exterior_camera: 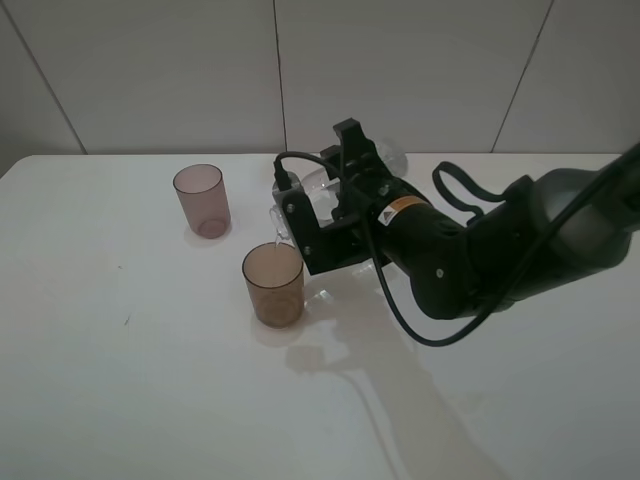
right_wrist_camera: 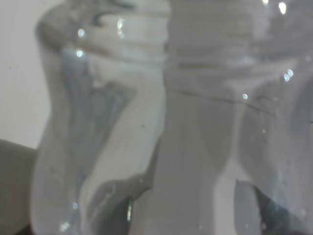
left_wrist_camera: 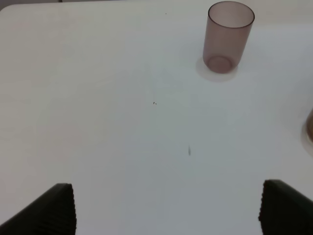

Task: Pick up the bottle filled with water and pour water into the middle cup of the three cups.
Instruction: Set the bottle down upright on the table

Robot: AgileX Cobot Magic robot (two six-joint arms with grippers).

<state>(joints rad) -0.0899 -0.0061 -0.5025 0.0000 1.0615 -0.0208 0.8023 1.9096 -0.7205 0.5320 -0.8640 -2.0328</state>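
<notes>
Amber cup (exterior_camera: pixel 273 285) stands on the white table (exterior_camera: pixel 120 400), and it is the landmark for everything else. Directly above its rim hangs the open neck of the clear bottle (exterior_camera: pixel 300 195), tipped well over on its side, with its body running up and away from the cup towards the wall. The right gripper (exterior_camera: pixel 320 190) is clamped around the bottle's middle. The right wrist view is filled by the bottle's ribbed neck and shoulder (right_wrist_camera: pixel 166 122), pressed close to the camera. A thin pale thread seems to drop from the neck into the amber cup, so I judge the pour to be under way, though the water level in the cup is hard to read.

Beyond the amber cup and to its left stands the pink cup (exterior_camera: pixel 201 200), upright and apparently dry. The third cup shows in no view and may be hidden behind the arm. The left gripper (left_wrist_camera: pixel 166 208) hangs over bare table on the far side of the pink cup from the amber one, fingers spread wide, holding nothing.

Picking up looks done and pouring in hand; left are finishing the pour and righting the bottle.
</notes>
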